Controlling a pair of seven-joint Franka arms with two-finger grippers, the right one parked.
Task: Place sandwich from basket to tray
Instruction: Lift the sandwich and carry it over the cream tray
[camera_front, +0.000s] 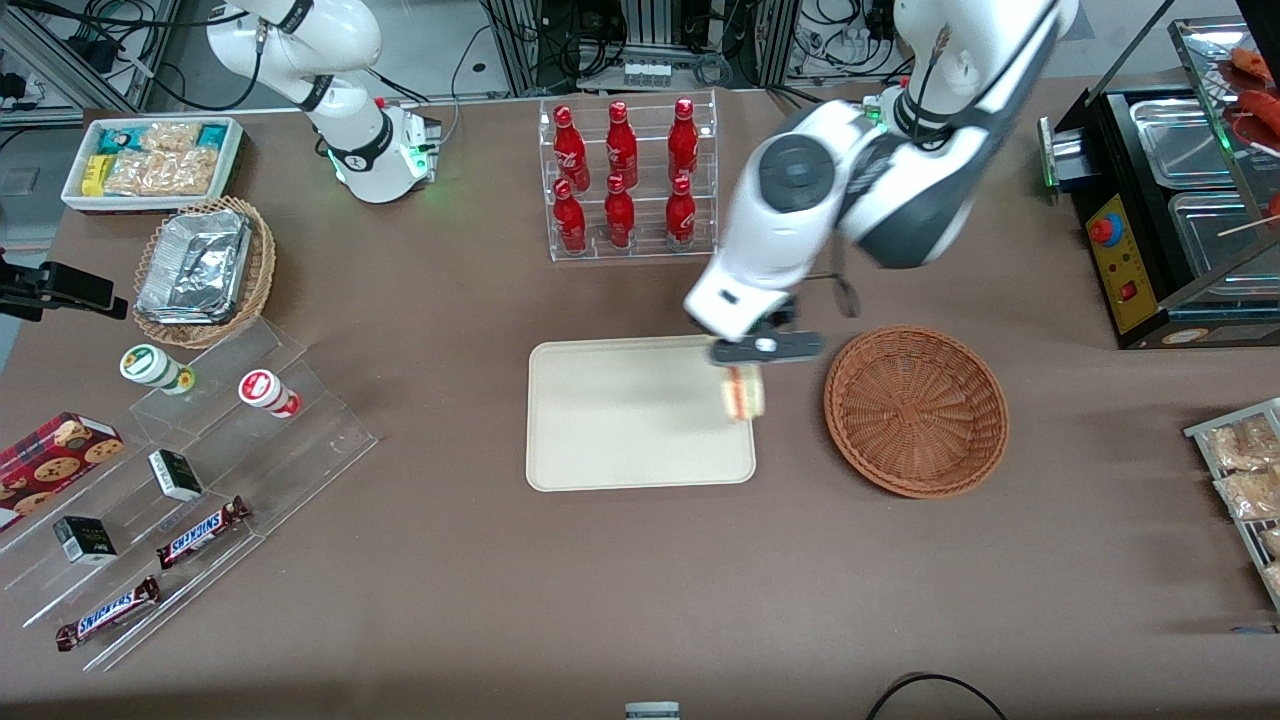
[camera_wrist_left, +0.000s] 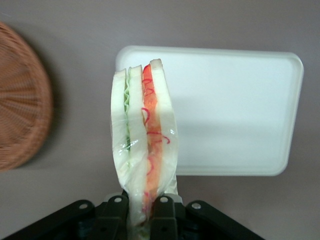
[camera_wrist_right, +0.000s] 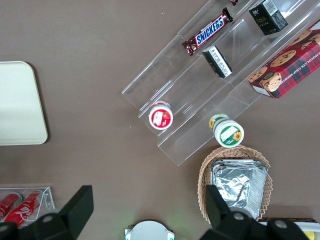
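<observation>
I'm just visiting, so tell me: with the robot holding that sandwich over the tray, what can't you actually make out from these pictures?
- Front view: the gripper hides the top of the sandwich.
- Front view: whether the sandwich touches the tray or hangs above it is unclear.
- Wrist view: the picture edge cuts off most of the basket.
- Wrist view: the sandwich covers the tray corner nearest the basket, and its bottom end is pinched between the fingers.

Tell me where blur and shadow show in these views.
Front view: the sandwich under the gripper looks smeared. Left wrist view: the sandwich is sharp in the shut jaws, casting a soft shadow on the tray; the basket shades the table.
</observation>
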